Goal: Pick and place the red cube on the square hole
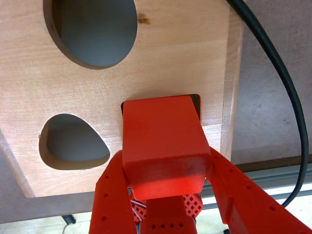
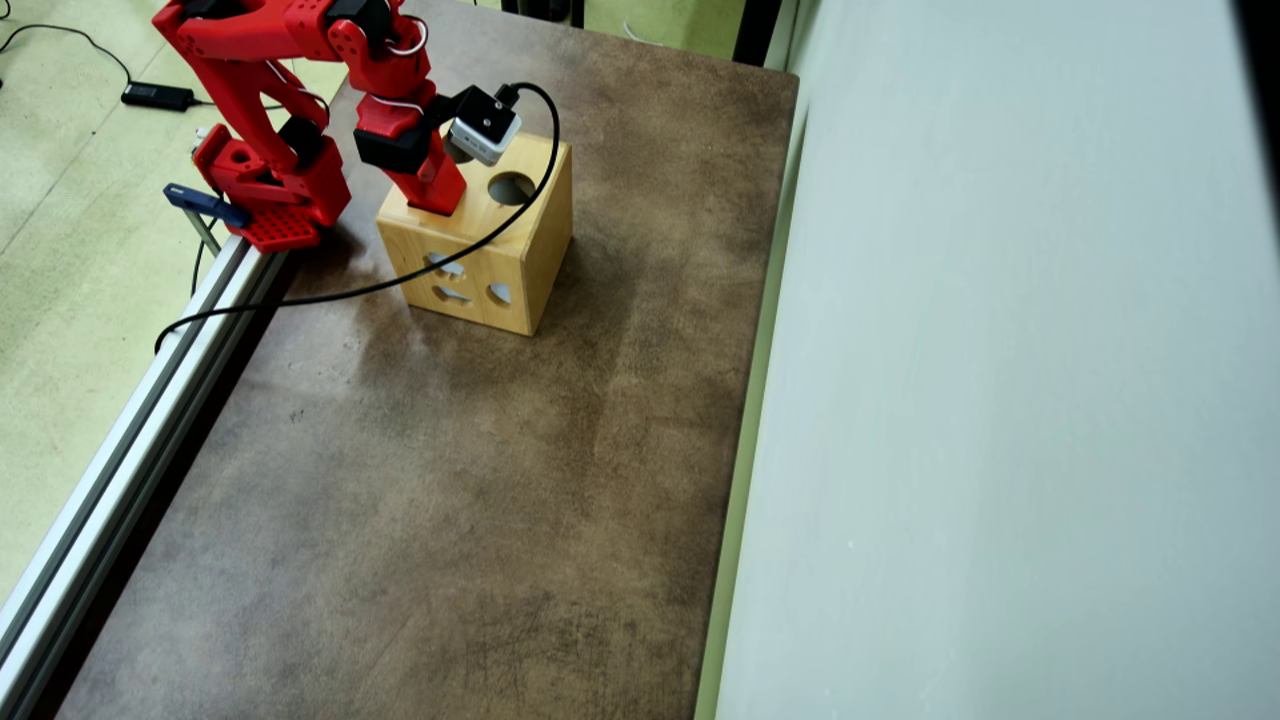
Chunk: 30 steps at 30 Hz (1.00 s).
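On the brown bench (image 2: 450, 480) stands the wooden box (image 2: 500, 260), its top face under the arm. Over the square hole (image 1: 196, 99) hangs the red cube (image 1: 163, 146), clamped between the fingers (image 1: 168, 195) and covering nearly all of the opening. Its edges look slightly skewed to the cutout; released so, it may catch on the rim and jam.

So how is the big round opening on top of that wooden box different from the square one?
The round hole is larger, curved and unobstructed. The square hole is straight-edged and almost covered by the red cube, held in the gripper. Both are cut into the wooden box top.
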Each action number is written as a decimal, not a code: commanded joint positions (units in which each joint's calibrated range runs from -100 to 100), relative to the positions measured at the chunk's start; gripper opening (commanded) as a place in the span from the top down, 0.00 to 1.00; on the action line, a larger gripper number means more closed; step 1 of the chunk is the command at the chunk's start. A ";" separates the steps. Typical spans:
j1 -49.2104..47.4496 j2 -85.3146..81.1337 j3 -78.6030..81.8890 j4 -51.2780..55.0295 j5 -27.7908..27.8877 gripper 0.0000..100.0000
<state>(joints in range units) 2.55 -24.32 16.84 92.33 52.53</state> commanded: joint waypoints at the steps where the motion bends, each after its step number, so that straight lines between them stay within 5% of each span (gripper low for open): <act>1: -0.10 -1.03 -1.01 0.27 -0.10 0.92; 30: 0.79 -2.22 -0.20 0.19 -0.68 0.92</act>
<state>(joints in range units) 2.84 -24.32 16.84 92.33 52.48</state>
